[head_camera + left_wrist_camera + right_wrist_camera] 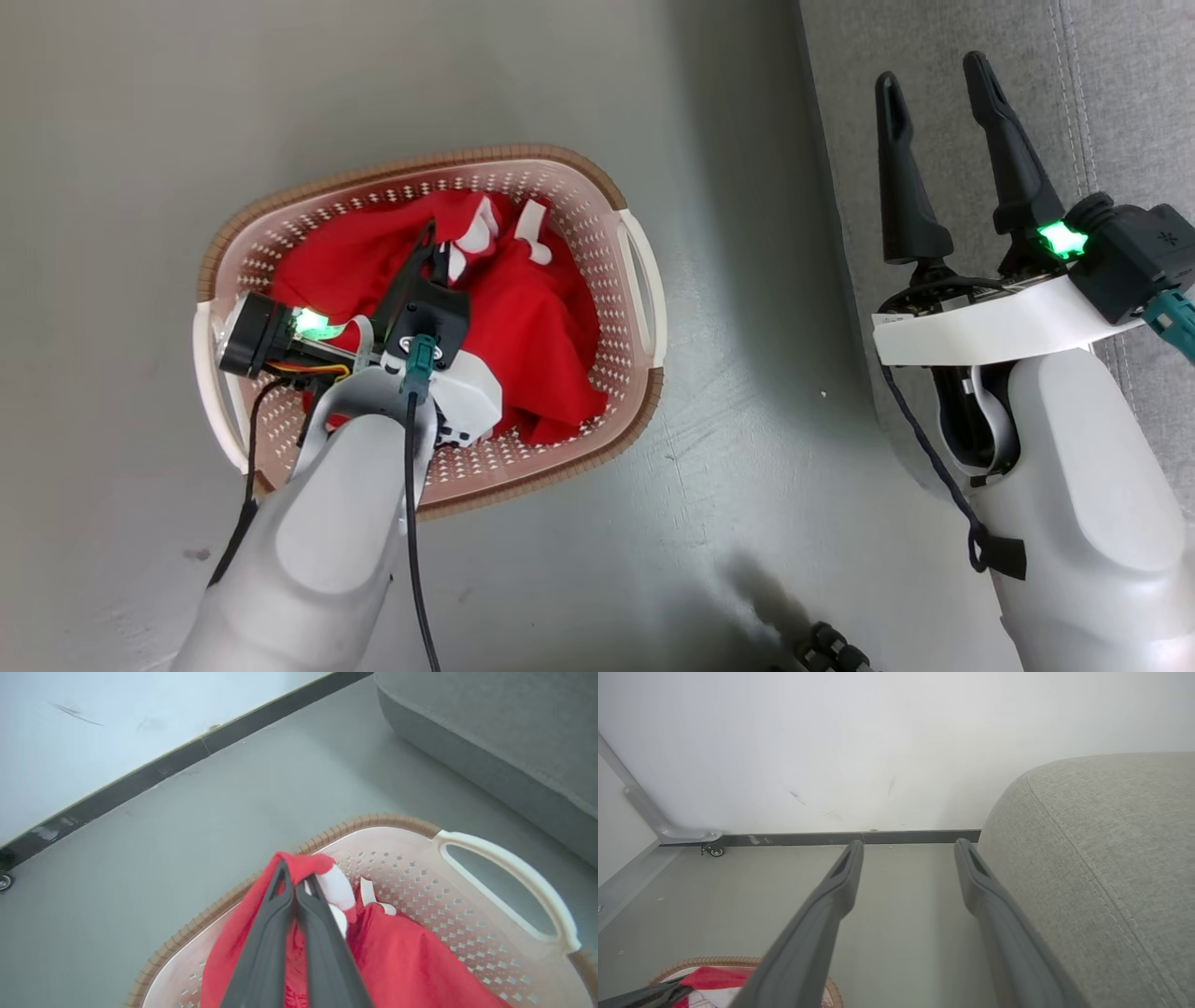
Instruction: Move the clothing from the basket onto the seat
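The cream-white laundry basket [560,161] with its brown rim stood on the grey floor [140,140], and the red clothing [532,317] lay bunched inside it, white collar and trim pieces showing near the far wall of the basket. The left gripper [431,245] reached down into the pile. In the left wrist view its fingers [322,933] were clenched together on a fold of red clothing [411,961] with white trim, the cloth drawn up around the tips of the left gripper [294,877] above the perforated side of the basket [509,868].

The grey woven seat [1120,93] stood to the right, well apart from the basket. The right gripper [934,73] hung above its edge with the fingers [822,914] spread and nothing between them; beyond the right gripper [908,844] were the floor, a dark baseboard [878,836] and a white wall [878,742]. A small pale mark on the dark right wrist housing [1167,238] was too small to read. Green lights glowed on both wrists.
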You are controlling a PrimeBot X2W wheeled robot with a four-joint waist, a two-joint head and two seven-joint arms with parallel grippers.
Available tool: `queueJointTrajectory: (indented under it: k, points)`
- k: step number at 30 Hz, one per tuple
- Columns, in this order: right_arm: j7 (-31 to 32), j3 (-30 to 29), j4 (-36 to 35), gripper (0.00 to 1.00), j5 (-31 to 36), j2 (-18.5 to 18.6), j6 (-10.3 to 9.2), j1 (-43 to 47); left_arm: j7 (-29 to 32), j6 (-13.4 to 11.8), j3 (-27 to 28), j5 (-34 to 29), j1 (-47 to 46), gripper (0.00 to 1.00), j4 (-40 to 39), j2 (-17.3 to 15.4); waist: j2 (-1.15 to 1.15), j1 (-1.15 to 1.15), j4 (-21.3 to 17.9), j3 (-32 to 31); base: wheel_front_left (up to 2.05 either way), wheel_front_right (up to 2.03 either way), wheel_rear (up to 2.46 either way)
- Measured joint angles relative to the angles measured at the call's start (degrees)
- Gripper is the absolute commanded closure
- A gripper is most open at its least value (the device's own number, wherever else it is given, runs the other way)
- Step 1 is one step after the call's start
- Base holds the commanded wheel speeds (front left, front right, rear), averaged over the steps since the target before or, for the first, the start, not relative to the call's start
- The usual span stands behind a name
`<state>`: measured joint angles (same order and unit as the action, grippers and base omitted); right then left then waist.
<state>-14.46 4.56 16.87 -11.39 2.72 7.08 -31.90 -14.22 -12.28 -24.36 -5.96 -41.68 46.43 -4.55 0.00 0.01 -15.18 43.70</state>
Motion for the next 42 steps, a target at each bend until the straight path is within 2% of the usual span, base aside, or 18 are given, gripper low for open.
queueJointTrajectory:
  k: [14,22,35,42]
  points:
    - [0.0,-0.47,1.75,0.0,1.93,0.05,0.0,0.53,-0.01,-0.33,0.67,2.44,4.44,1.0,-14.51,-0.53,0.0,0.0,2.05,-4.57,0.0,0.0,0.0]
    - [0.0,-0.65,2.34,0.0,2.45,0.1,0.0,1.57,-0.19,-0.19,1.12,3.76,6.03,1.0,-22.07,-2.67,0.0,0.0,3.22,-7.75,0.0,0.0,0.0]
    - [0.0,-0.37,4.34,0.0,3.04,0.78,0.0,2.93,-0.25,0.77,2.31,6.38,10.99,1.0,-29.91,-4.22,0.0,0.0,5.27,-14.13,0.0,0.0,0.0]
    - [0.0,0.04,5.79,0.0,3.04,0.79,0.0,4.18,-0.25,2.81,2.75,8.31,12.5,1.0,-32.39,-4.97,0.0,0.0,6.5,-18.03,0.0,0.0,0.0]
